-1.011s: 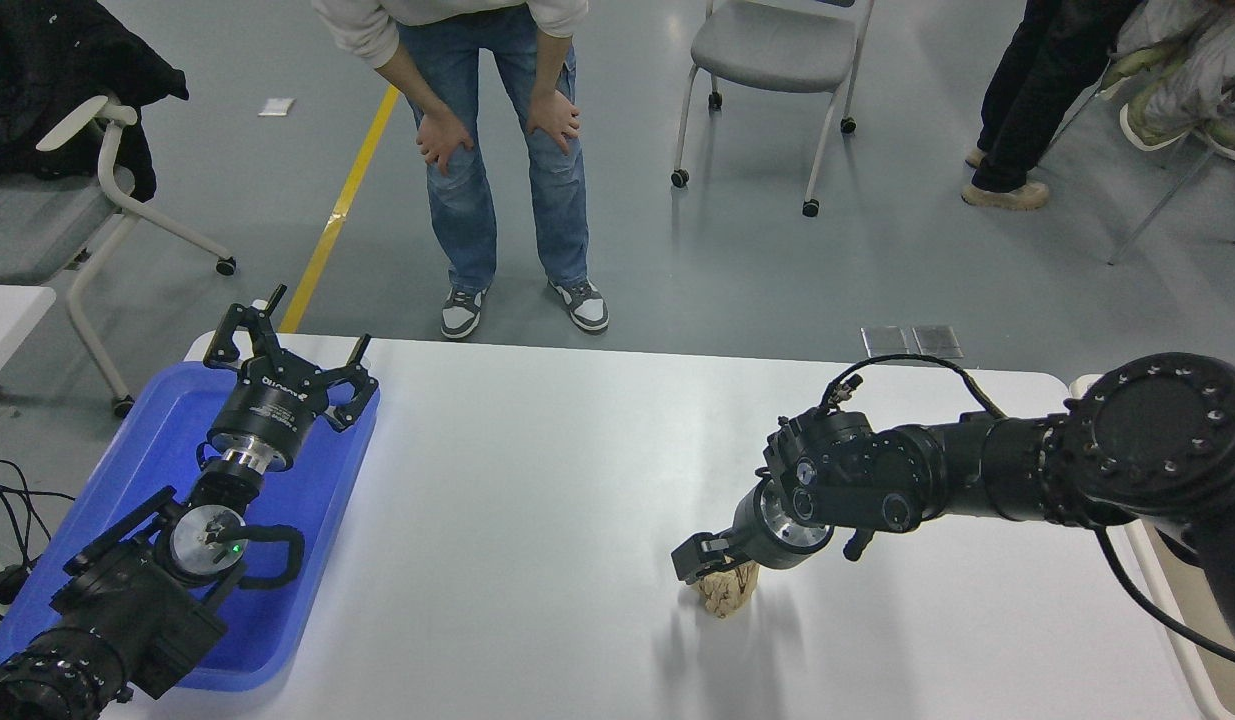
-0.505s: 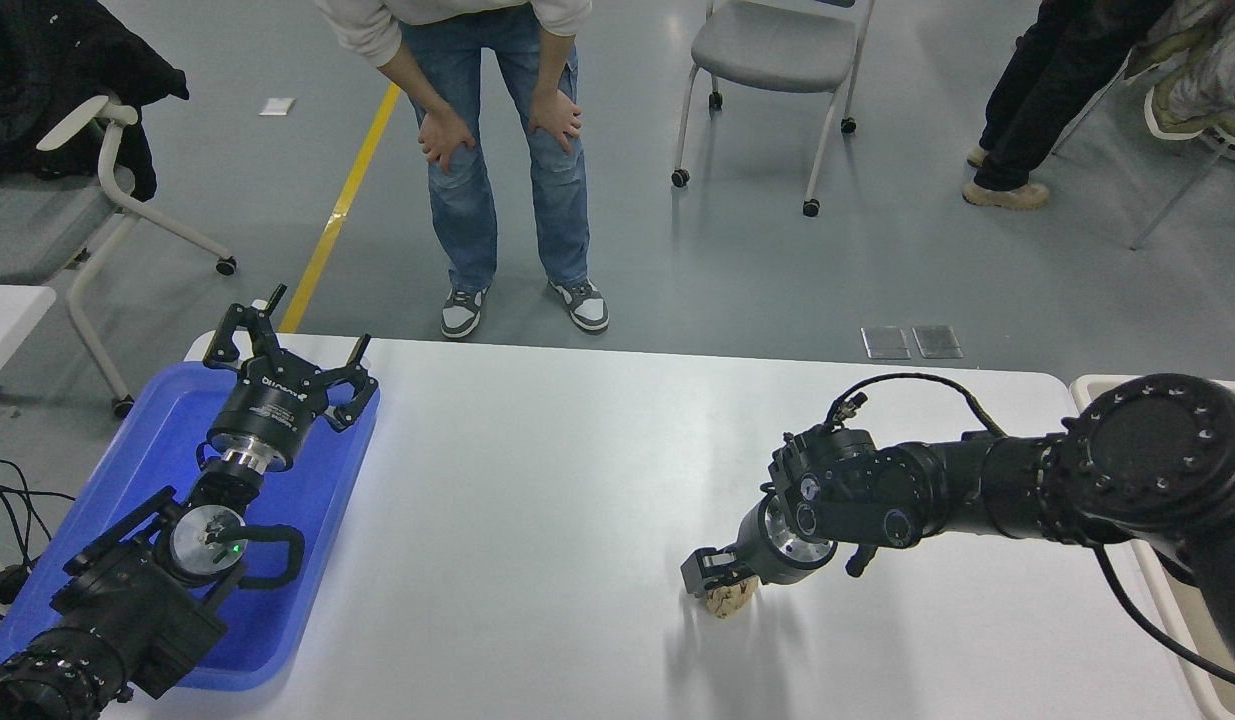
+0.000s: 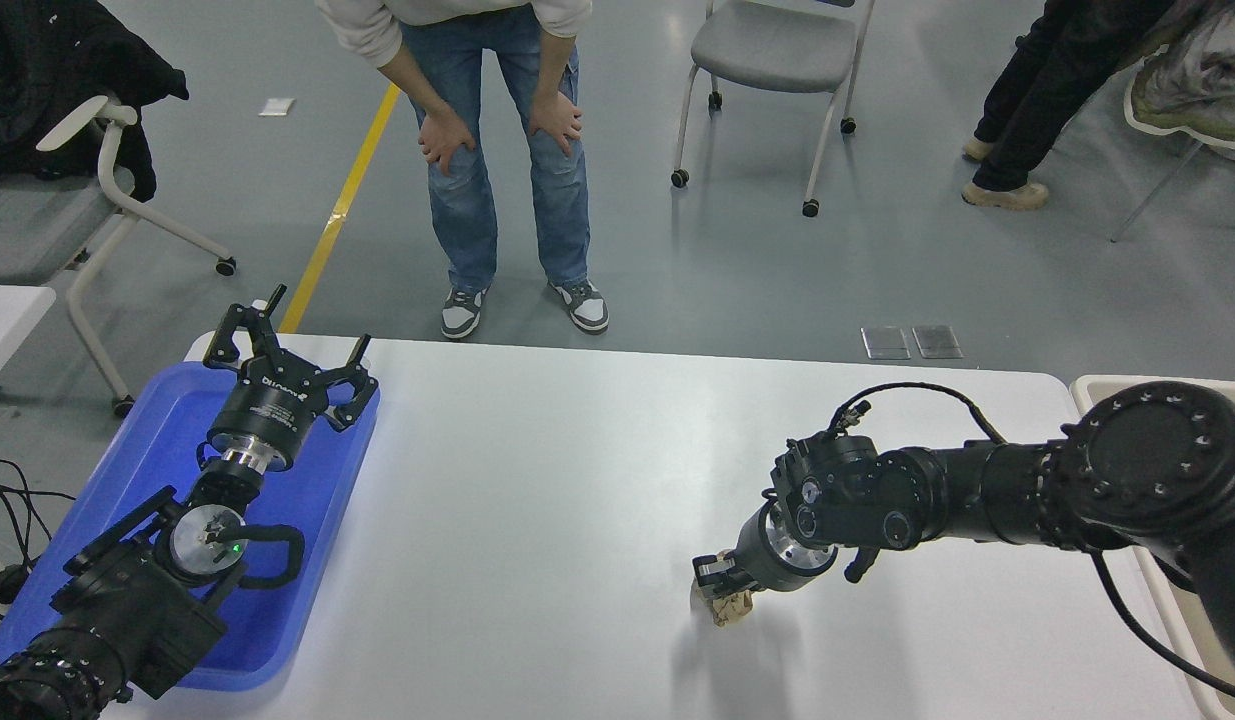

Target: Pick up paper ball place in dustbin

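Note:
The tan paper ball (image 3: pixel 729 607) lies on the white table (image 3: pixel 557 480), right of the middle and near the front. My right gripper (image 3: pixel 719 585) points down onto it, its fingers closed around the ball's top, so only the ball's lower part shows. The beige dustbin (image 3: pixel 1097 386) stands at the table's right edge, mostly hidden behind my right arm. My left gripper (image 3: pixel 287 360) is parked open over the blue tray at the left.
A shallow blue tray (image 3: pixel 137 470) sits on the table's left end under my left arm. A person (image 3: pixel 497 150) stands bent forward at the far side. Chairs and another person's legs are on the floor beyond.
My right gripper has sunk lower onto the paper ball and its fingers have drawn together on it; more of the ball is covered now. The left arm has not moved.

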Available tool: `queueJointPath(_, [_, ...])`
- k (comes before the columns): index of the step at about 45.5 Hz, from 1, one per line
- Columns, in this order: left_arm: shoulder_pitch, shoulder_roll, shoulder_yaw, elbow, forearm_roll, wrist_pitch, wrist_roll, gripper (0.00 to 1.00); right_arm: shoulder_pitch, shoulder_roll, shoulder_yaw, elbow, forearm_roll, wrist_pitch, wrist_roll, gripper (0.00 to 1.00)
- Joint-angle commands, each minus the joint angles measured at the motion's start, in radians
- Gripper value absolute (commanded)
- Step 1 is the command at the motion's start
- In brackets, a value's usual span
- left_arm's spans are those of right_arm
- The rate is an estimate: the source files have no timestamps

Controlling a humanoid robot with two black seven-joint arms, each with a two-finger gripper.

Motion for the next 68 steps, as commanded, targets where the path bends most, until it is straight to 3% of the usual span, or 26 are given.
queueJointPath(1, [0.000,0.000,0.000,0.000,-0.001,0.000,0.000,1.00,0.087,-0.064,0.000,0.047,0.021,0.090,-0.036,0.00])
queueJointPath(10, [0.000,0.000,0.000,0.000,0.000,0.000,0.000,1.00,0.311,-0.248,-0.013,0.085,0.024,0.380,-0.042,0.00])
queueJointPath(25, [0.000,0.000,0.000,0.000,0.000,0.000,0.000,1.00,0.659,-0.380,-0.165,0.090,0.119,0.380,-0.040,0.00])
queueJointPath(46, [0.000,0.000,0.000,0.000,0.000,0.000,0.000,1.00,0.872,-0.472,-0.268,0.095,0.121,0.380,-0.042,0.00])
queueJointPath(58, [0.000,0.000,0.000,0.000,0.000,0.000,0.000,1.00,0.934,-0.657,-0.363,0.085,0.089,0.380,-0.043,0.00])
queueJointPath(68, [0.002,0.000,0.000,0.000,0.000,0.000,0.000,1.00,0.942,-0.830,-0.415,0.058,-0.046,0.380,-0.043,0.00])
